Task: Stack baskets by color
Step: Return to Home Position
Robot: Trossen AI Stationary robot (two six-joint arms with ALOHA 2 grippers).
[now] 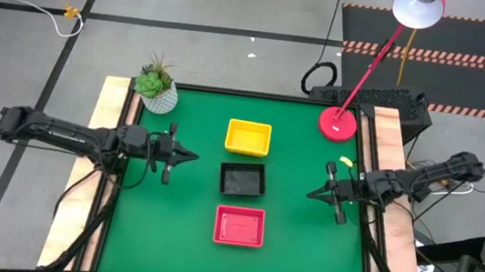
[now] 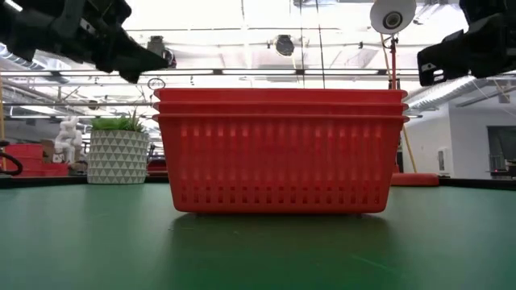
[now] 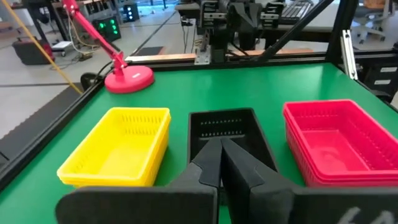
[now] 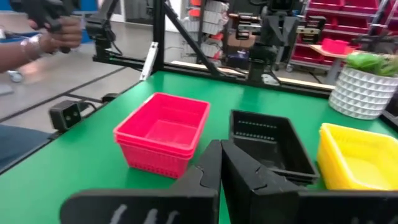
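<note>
Your left jaws and right jaws are both pinched together, holding nothing (tips touching), and face each other across the table (image 1: 167, 237). Between them, in one row, sit the stacked yellow baskets (image 1: 248, 137), black baskets (image 1: 243, 179) and red baskets (image 1: 239, 226).

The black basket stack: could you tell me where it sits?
High view: the black basket stack sits mid-table, between the yellow stack and the red stack.

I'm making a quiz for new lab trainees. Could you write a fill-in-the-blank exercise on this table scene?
The stack between the yellow baskets and the red baskets is ___.
The left end effector and the right end effector both have fingers ___, holding nothing.
The plant pot stands nearest the ___ baskets.
Missing words: black; shut; yellow.
</note>
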